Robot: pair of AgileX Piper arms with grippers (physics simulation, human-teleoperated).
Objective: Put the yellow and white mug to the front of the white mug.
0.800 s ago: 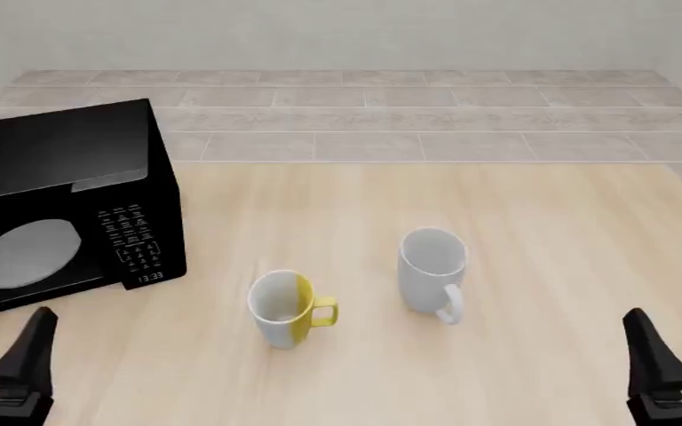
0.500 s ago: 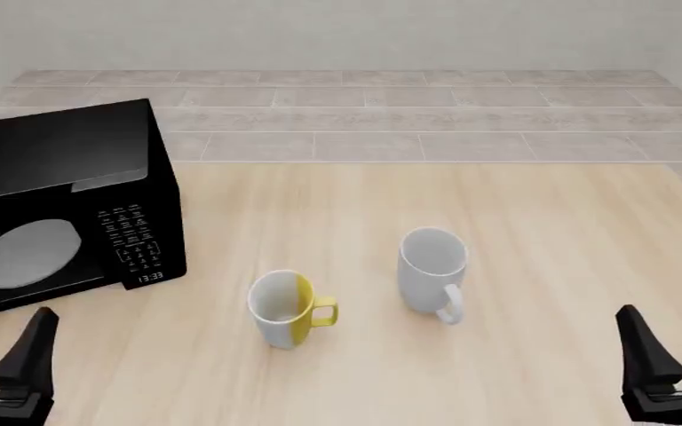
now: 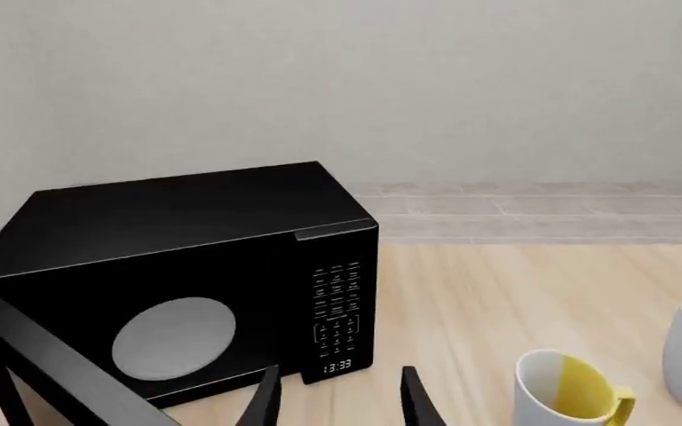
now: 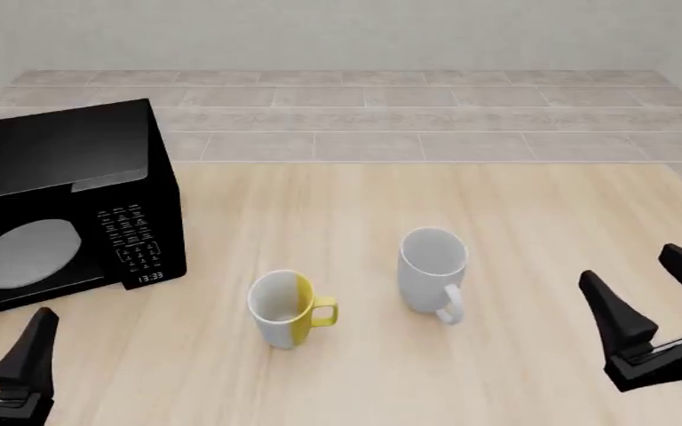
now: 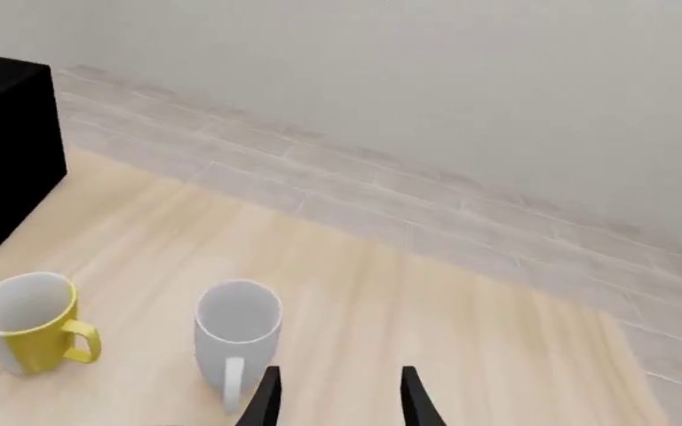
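Yellow and white mug (image 4: 284, 308) stands well left of the right claw (image 4: 655, 297), fingers apart.

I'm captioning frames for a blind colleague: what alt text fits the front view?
A yellow and white mug and a white mug stand upright and apart on a wooden table, a black microwave at far left. Two open grippers, left and right, hold nothing.

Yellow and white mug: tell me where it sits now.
In the front view, the yellow and white mug stands upright on the table, left of the white mug and right of the microwave.
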